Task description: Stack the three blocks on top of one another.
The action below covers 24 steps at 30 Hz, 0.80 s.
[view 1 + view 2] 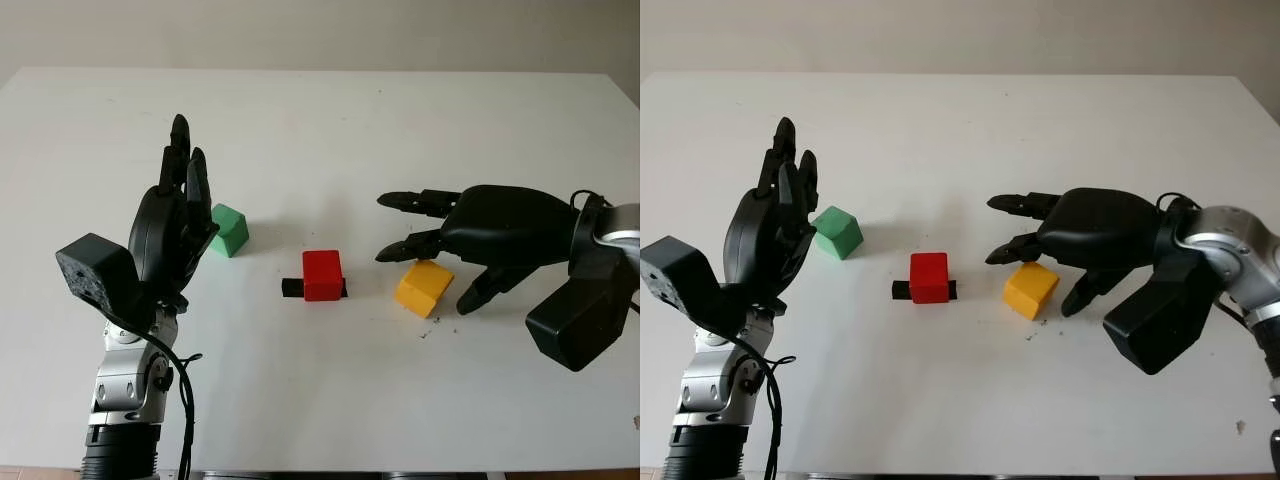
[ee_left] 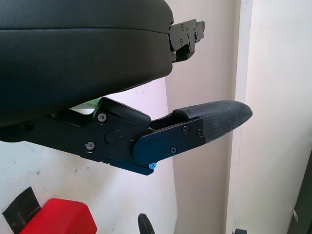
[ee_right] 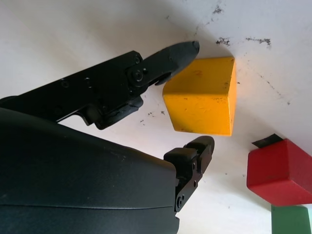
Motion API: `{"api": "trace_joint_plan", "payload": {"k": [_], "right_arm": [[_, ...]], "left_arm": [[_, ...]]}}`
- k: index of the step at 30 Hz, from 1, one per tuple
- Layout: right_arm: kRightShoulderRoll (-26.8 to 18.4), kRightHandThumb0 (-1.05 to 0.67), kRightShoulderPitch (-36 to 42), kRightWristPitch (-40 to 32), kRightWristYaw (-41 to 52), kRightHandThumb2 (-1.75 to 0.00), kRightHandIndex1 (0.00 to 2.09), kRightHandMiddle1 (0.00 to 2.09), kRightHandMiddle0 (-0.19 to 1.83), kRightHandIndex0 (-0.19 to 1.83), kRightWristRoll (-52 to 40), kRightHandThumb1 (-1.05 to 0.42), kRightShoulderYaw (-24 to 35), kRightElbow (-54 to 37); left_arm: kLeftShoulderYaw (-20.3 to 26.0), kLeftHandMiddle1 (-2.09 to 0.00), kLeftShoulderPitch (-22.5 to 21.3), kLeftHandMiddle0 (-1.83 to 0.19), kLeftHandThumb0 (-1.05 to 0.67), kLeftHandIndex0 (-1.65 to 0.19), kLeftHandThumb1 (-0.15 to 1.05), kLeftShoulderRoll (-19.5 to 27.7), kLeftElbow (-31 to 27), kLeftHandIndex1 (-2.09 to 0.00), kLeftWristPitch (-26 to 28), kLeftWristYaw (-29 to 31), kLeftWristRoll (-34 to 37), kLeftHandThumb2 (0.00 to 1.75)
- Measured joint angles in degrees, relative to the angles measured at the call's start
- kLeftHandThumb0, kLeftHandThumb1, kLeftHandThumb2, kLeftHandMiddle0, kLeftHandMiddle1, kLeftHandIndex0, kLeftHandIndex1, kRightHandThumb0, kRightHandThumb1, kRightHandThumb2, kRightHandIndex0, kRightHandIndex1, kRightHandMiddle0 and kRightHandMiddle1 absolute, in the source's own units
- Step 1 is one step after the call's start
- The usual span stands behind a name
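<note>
Blocks unstacked on worktop [image 1: 320, 120]: green block [image 1: 229, 229], red block [image 1: 323, 274] on black tape [image 1: 292, 288], yellow block [image 1: 423, 287]. Right hand [image 1: 425, 255] open over yellow, grasping nothing yet. Left hand [image 1: 178, 215] open, raised beside green.

Left hand [image 1: 180, 215] raised upright and open, right hand [image 1: 470, 235] low, open

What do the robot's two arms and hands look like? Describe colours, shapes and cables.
Each robot hand, left and right, is a glossy black shell with jointed black fingers. The forearms are silver metal. A boxy black camera sits at each wrist, and a black cable runs down the left arm.
</note>
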<state>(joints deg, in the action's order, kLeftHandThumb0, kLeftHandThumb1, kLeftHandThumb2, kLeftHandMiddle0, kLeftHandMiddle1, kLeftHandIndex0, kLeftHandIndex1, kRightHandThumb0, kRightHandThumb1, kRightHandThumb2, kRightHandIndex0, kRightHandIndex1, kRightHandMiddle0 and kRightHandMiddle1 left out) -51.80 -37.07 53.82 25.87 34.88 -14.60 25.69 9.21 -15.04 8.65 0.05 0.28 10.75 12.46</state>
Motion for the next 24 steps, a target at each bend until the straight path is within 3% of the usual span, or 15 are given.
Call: {"api": "trace_joint_plan", "payload": {"k": [2,5,8,14,24], "right_arm": [[0.5,-0.39,-0.2,1.3,-2.9,-0.06,0.07,0.44,0.47,0.06,1.3,-0.97,-0.1,2.0],[1.2,-0.40,-1.1,3.4,-6.3,-0.05,0.06,1.11,0.28,0.10,2.8,-1.00,-0.5,5.0],[1.4,-0.40,-2.2,5.2,-8.9,-0.05,0.06,1.33,0.26,0.12,3.5,-1.01,-1.1,7.3],[1.5,-0.41,-3.1,6.5,-10.8,-0.06,0.07,1.41,0.27,0.14,4.8,-1.02,-1.5,9.0],[1.5,-0.41,-3.2,6.3,-7.2,-0.05,0.06,1.36,0.31,0.18,0.6,-1.01,-1.7,9.0]], "left_arm": [[0.0,0.00,0.1,0.19,-0.74,0.19,1.05,0.0,0.0,0.00,0.0,0.1,0.0,0.70],[0.1,0.00,0.2,0.19,-0.74,0.19,1.05,0.0,0.0,0.00,0.0,0.3,0.2,0.70],[0.1,0.00,0.2,0.19,-0.74,0.19,1.05,0.0,0.0,0.00,0.0,0.3,0.2,0.71],[0.1,0.00,0.2,0.19,-0.74,0.19,1.05,0.1,0.0,0.00,0.0,0.2,0.2,0.71],[0.1,0.00,0.3,0.19,-0.75,0.19,1.05,0.2,0.0,0.00,0.0,0.2,0.2,0.71]]}}
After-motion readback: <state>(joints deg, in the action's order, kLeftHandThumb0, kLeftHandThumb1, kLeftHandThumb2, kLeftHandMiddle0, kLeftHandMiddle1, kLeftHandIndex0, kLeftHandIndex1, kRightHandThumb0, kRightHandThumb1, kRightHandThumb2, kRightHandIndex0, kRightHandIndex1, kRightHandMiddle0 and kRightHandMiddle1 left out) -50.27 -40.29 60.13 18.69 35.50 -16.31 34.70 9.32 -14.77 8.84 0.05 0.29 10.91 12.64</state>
